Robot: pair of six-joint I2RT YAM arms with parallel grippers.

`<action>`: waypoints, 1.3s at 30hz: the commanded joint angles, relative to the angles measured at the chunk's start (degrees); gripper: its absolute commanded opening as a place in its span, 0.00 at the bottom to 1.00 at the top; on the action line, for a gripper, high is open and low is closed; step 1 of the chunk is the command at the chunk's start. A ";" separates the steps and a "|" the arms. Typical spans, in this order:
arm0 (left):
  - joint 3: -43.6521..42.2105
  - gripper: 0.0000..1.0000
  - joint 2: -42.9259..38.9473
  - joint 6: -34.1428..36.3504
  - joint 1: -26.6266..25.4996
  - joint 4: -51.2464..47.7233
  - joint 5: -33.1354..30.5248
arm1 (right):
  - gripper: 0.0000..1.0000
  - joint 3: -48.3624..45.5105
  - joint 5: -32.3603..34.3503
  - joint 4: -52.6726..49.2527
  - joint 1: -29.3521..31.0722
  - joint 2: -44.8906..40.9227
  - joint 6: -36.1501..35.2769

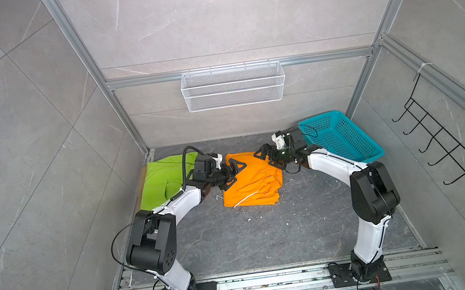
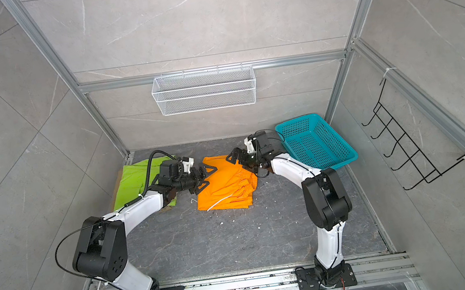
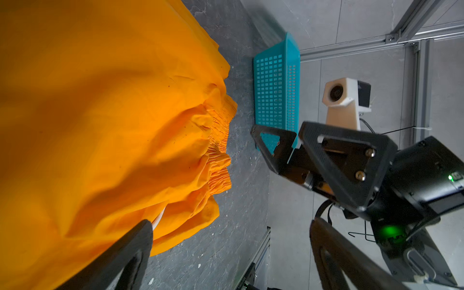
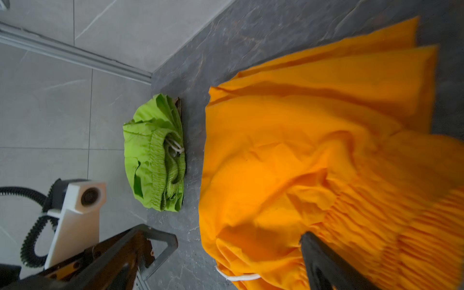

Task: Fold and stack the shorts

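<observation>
While both sets of jaws stood spread wide with nothing clamped between them, the left gripper (image 1: pixel 235 173) (image 2: pixel 206 177) and the right gripper (image 1: pixel 266 158) (image 2: pixel 239 160) faced each other across the orange shorts (image 1: pixel 252 186) (image 2: pixel 225 189). That garment lay bunched on the dark floor directly below and between them, its gathered waistband on the right gripper's side and a white drawstring trailing out at the near edge. The wrist views showed one finger of each gripper over the orange fabric (image 3: pixel 100 125) (image 4: pixel 301 150); whether either touched it could not be told. Behind the left gripper, partly under its arm, lay the folded green shorts (image 1: pixel 162 179) (image 2: pixel 132 180) (image 4: pixel 155 155), with a tan edge (image 1: pixel 141 182) showing beneath them. Just behind the right gripper stood the teal basket (image 1: pixel 343 137) (image 2: pixel 316 140) (image 3: pixel 276 88), tilted against the corner.
</observation>
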 commanded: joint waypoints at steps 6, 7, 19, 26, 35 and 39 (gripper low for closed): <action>-6.35 1.00 6.68 2.45 1.66 -1.81 0.39 | 1.00 -8.76 -0.38 4.07 0.35 5.91 -0.10; -6.93 1.00 6.92 3.13 1.82 -2.18 0.13 | 1.00 -8.95 0.11 3.19 0.30 6.37 -1.21; 9.87 1.00 0.01 24.73 2.77 -30.50 -11.05 | 1.00 -3.52 1.98 -9.79 -1.70 -5.55 -8.75; 21.93 0.99 8.31 31.36 9.08 -39.43 -7.80 | 1.00 -3.50 4.75 -16.32 -4.52 -8.75 -12.44; 29.96 0.95 20.04 33.87 8.91 -45.41 -1.56 | 1.00 -8.78 5.00 -16.59 -6.31 -12.03 -13.73; 30.31 0.95 22.61 34.41 7.65 -46.82 -1.55 | 1.00 -11.51 4.31 -15.34 -7.50 -13.23 -13.54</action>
